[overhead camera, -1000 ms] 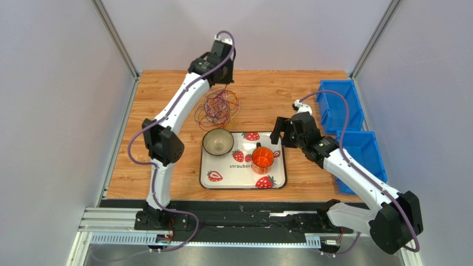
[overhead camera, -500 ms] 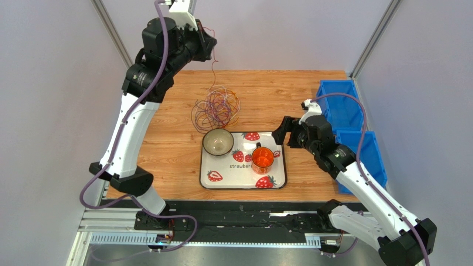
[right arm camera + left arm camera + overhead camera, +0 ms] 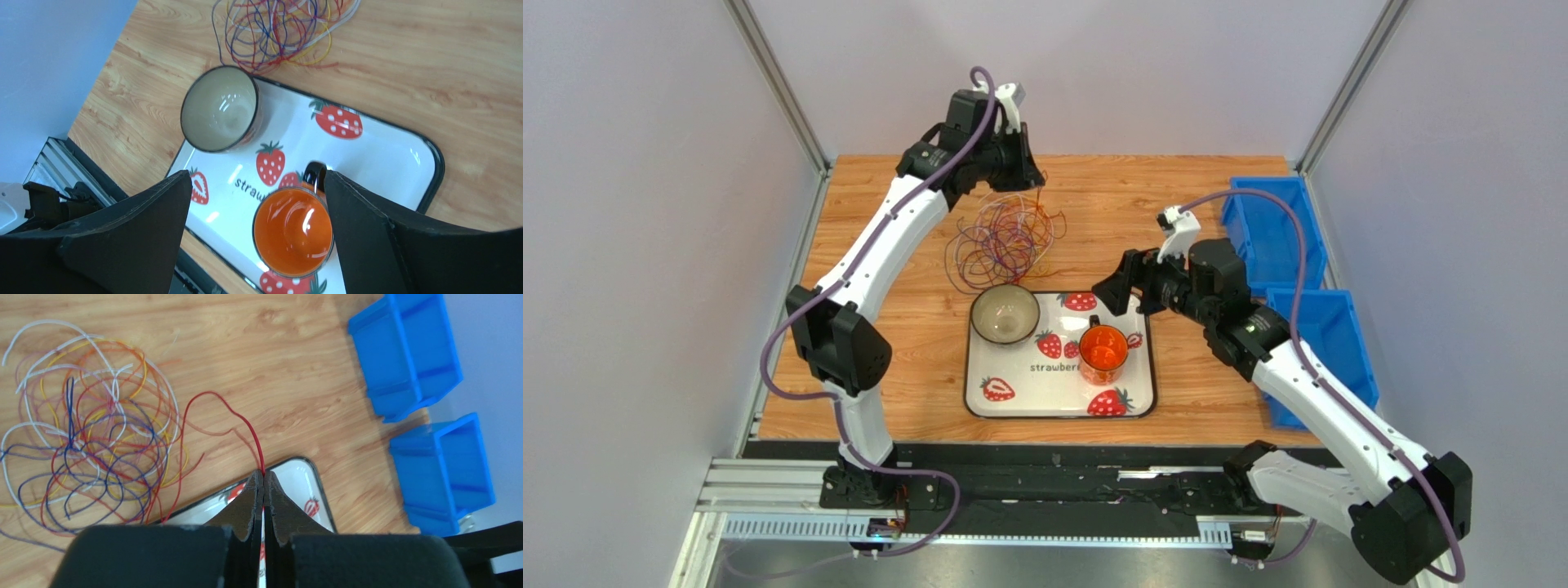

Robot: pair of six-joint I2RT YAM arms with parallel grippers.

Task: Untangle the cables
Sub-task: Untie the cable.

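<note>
The cables (image 3: 1004, 240) lie as a tangle of purple, orange, yellow, white and red wire loops on the wooden table behind the tray; they also show in the left wrist view (image 3: 92, 453) and the right wrist view (image 3: 279, 27). My left gripper (image 3: 1038, 190) hangs above the tangle's far right side, shut on a red cable (image 3: 236, 419) that runs from its fingertips (image 3: 253, 484) down to the pile. My right gripper (image 3: 1120, 292) is open and empty, held above the tray's right part, with the orange cup (image 3: 293, 231) well below its fingers.
A white strawberry tray (image 3: 1136, 398) holds a beige bowl (image 3: 1004, 315) and the orange cup (image 3: 1102, 349). Two blue bins (image 3: 1274, 233) stand at the table's right edge. Grey walls close in the back and sides.
My left gripper has come down from its high raised position to a lower place above the tangle, still holding the red cable. My right gripper has shifted left and a little farther back.
</note>
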